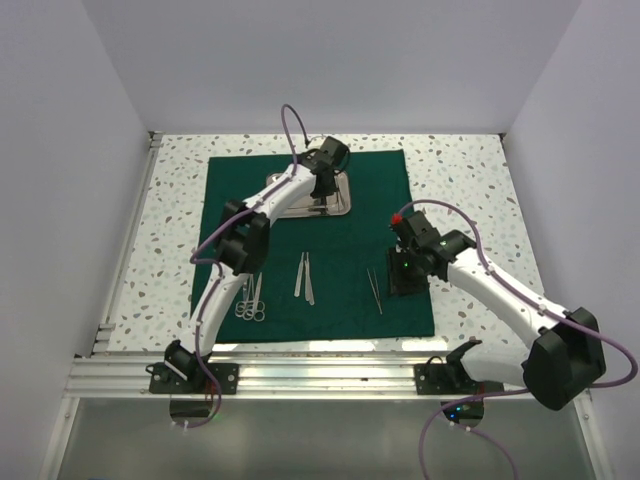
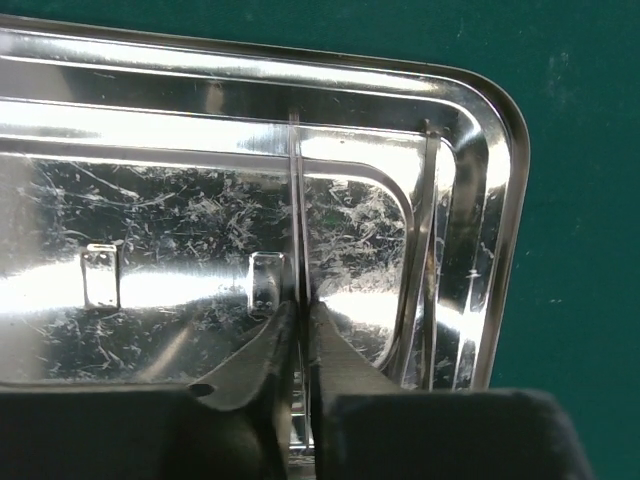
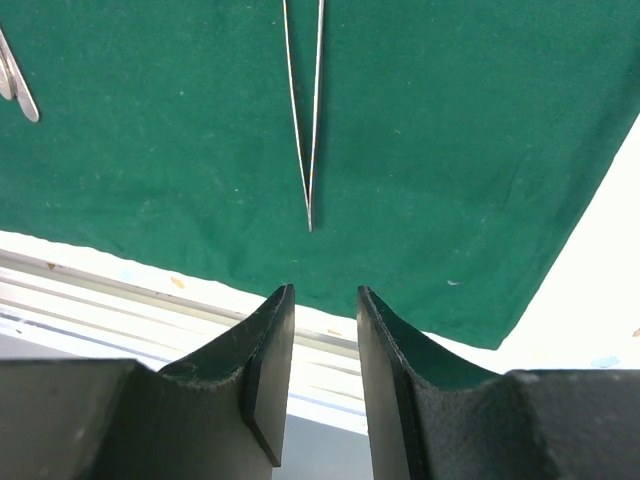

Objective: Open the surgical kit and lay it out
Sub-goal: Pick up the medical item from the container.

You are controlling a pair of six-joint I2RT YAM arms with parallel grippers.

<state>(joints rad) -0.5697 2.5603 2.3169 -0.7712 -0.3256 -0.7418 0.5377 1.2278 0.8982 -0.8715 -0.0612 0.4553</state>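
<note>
The dark green cloth lies spread flat on the table. The steel tray sits on its far part. My left gripper is down in the tray, shut on a slim silver instrument that runs straight out between its fingers. A second thin instrument leans along the tray's right wall. Scissors, a pair of forceps and thin tweezers lie on the cloth's near half. My right gripper hovers open and empty just short of the tweezers.
An aluminium rail runs along the near table edge just below the cloth's front hem. Speckled tabletop shows around the cloth. White walls close in the left, right and far sides.
</note>
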